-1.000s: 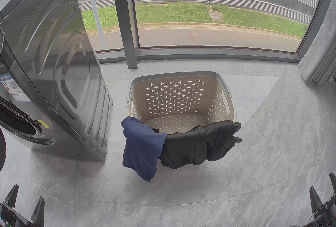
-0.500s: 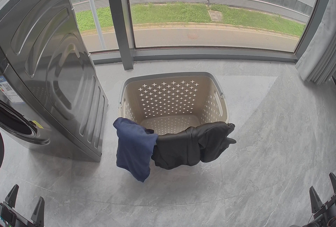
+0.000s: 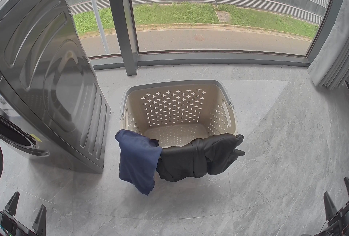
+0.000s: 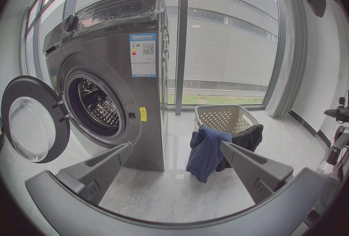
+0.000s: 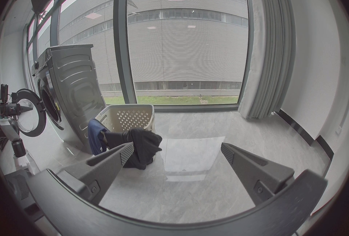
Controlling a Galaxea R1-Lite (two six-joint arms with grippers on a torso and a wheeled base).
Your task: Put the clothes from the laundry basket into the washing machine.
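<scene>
A beige laundry basket [image 3: 218, 95] stands on the floor in the middle of the head view. A blue garment [image 3: 137, 160] and a black garment [image 3: 200, 158] hang over its near rim. The grey washing machine [image 3: 54, 76] stands to its left, with its round door [image 4: 32, 120] swung open and the drum [image 4: 96, 107] visible. My left gripper [image 3: 26, 209] is open and empty at the near left, well short of the basket. My right gripper [image 3: 336, 198] is open and empty at the near right.
A floor-to-ceiling window [image 3: 218, 4] with a dark upright post [image 3: 120, 15] runs behind the basket. A grey curtain [image 3: 332, 62] hangs at the far right. Bare grey tiled floor [image 3: 283, 131] lies around the basket and to its right.
The whole head view has shifted: the basket and washing machine sit further left and a little lower in the picture. Both grippers hold the same open pose.
</scene>
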